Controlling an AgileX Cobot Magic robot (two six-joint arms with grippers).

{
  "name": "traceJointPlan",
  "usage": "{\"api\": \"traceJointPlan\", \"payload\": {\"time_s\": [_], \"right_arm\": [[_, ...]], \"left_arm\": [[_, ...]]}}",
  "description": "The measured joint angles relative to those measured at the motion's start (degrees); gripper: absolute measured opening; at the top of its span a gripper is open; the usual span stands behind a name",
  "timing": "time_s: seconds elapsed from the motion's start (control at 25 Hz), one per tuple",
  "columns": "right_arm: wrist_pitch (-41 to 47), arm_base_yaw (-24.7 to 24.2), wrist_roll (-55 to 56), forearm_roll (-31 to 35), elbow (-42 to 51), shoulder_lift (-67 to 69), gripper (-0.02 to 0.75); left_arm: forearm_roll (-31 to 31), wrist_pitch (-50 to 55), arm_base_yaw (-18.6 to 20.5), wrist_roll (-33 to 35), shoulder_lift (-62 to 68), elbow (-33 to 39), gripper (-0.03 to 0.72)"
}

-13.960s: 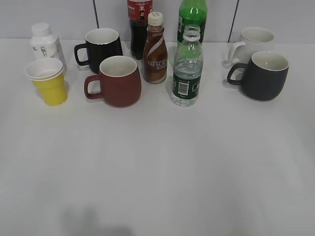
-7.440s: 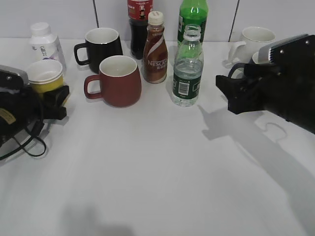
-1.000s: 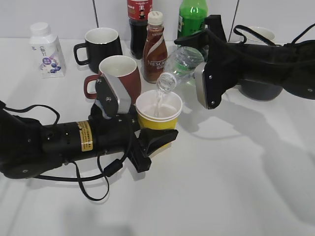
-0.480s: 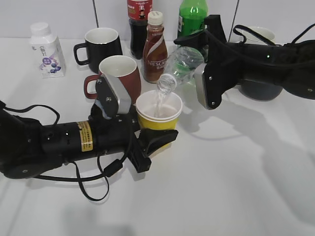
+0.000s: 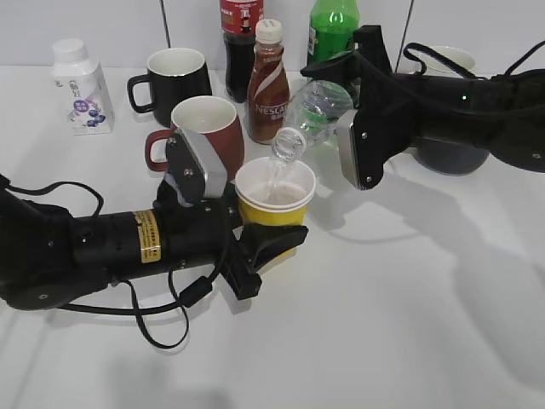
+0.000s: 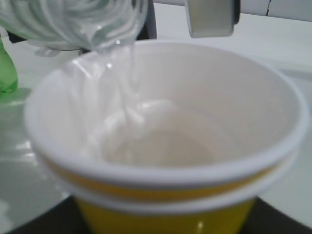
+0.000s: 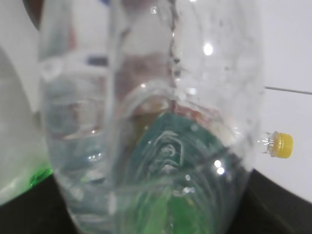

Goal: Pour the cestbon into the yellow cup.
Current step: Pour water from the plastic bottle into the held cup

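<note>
My right gripper [image 5: 347,128] is shut on the cestbon [image 5: 313,109] and holds it tipped to the left, its open mouth over the yellow cup [image 5: 274,202]. A thin stream of water runs into the cup. My left gripper [image 5: 255,239] is shut on the yellow cup and holds it in the middle of the table. The left wrist view is filled by the yellow cup [image 6: 161,146], with water pooled in its white inside and the cestbon's mouth [image 6: 78,24] above. The right wrist view is filled by the clear cestbon [image 7: 151,126].
Behind the cup stand a dark red mug [image 5: 204,128], a brown Nescafe bottle [image 5: 268,85], a black mug [image 5: 174,81], a cola bottle [image 5: 241,25] and a green soda bottle [image 5: 332,30]. A white bottle [image 5: 78,75] is at far left. Two mugs sit behind the right arm.
Over the last second both arms have stayed almost still. The cestbon stays tipped and water keeps running into the yellow cup.
</note>
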Motion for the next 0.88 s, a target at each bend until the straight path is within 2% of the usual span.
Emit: {"api": "traceJointPlan", "payload": {"time_s": [0.88], "right_arm": [[-0.4, 0.0, -2.9, 0.0, 0.0, -0.1, 0.469]], "left_arm": [[0.0, 0.0, 0.0, 0.0, 0.0, 0.0, 0.37]]}}
